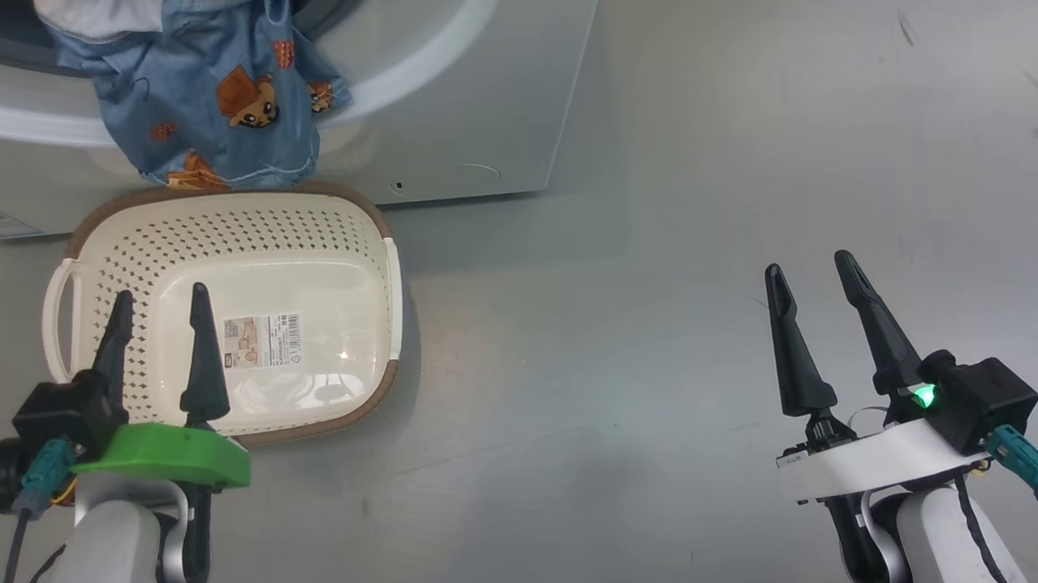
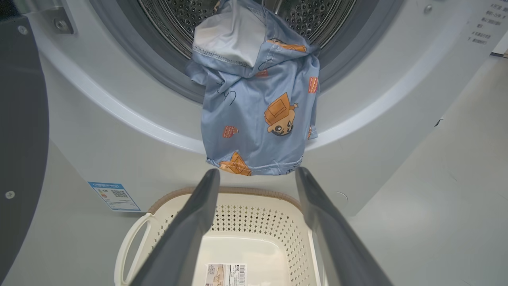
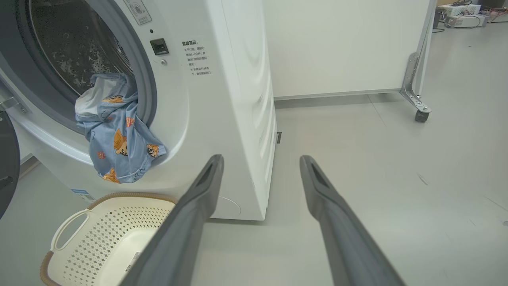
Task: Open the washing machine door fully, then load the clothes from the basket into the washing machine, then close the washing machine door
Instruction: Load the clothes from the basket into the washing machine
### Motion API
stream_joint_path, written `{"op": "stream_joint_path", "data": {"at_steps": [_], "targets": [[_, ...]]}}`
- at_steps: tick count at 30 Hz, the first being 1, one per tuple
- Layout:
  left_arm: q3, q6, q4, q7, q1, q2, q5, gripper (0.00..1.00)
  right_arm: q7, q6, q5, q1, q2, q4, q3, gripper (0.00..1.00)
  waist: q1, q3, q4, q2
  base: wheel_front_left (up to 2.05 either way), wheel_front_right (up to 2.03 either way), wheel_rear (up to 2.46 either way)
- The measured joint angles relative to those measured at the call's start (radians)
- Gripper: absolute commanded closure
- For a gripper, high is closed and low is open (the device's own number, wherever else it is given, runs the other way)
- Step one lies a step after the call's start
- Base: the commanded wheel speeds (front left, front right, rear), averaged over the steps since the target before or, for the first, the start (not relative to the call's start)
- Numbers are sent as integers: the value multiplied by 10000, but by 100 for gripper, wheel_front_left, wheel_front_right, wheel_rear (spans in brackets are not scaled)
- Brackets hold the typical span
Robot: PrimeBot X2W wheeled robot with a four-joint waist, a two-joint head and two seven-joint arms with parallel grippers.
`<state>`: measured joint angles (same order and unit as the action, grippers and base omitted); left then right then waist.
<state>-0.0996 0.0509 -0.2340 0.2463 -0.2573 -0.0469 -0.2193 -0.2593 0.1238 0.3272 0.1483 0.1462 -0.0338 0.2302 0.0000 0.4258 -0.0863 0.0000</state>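
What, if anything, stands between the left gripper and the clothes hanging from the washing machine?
Nothing visible. The open left gripper hovers over the basket; the clothes hang from the washing machine straight ahead.

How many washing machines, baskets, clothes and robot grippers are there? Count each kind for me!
washing machine: 1
basket: 1
clothes: 1 blue piece, hanging out of the drum
grippers: 2, the left gripper and the right gripper, both open
Total: 5
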Motion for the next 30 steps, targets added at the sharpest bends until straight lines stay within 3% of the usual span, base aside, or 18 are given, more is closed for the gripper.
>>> {"op": "stream_joint_path", "data": {"at_steps": [20, 30], "targets": [[746, -261, -1360, -961, -2646, -717, -610, 0, 0, 0, 92, 467, -313, 88, 334, 0, 0, 991, -1232, 0, 0, 0, 0], [1402, -265, -2243, -1137, -4010, -1430, -867, 0, -2, 0, 94, 753, -376, 169, 566, 0, 0, 1788, -1828, 0, 0, 0, 0]]}}
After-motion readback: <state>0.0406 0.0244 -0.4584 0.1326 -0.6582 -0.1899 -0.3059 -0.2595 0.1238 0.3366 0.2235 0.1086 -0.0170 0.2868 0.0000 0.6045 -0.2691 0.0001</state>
